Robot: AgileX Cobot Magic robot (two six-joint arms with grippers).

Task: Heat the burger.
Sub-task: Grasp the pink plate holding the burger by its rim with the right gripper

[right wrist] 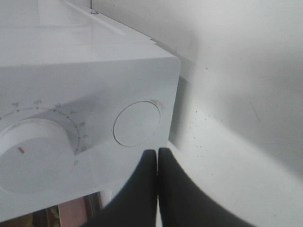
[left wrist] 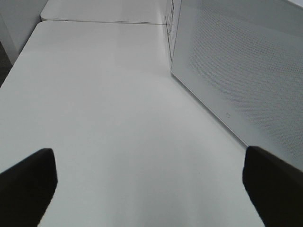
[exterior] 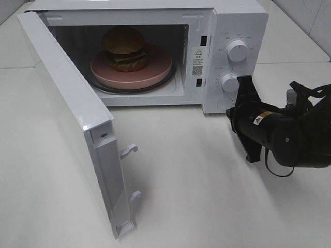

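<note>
Currently I log: burger (exterior: 124, 48) on plate (exterior: 158, 72) inside open microwave (exterior: 243, 18); right gripper (right wrist: 157, 153) pinched together (beside lower dial (exterior: 229, 82)); left gripper (left wrist: 151, 189) spread apart.

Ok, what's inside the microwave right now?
A burger sits on a pink plate, which rests on a glass tray. The plate covers most of that tray, so only its rim shows.

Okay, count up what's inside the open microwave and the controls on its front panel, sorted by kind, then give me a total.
Burger: 1
Pink plate: 1
Glass turntable: 1
Dials: 2
Round button: 1
Total: 6
</note>
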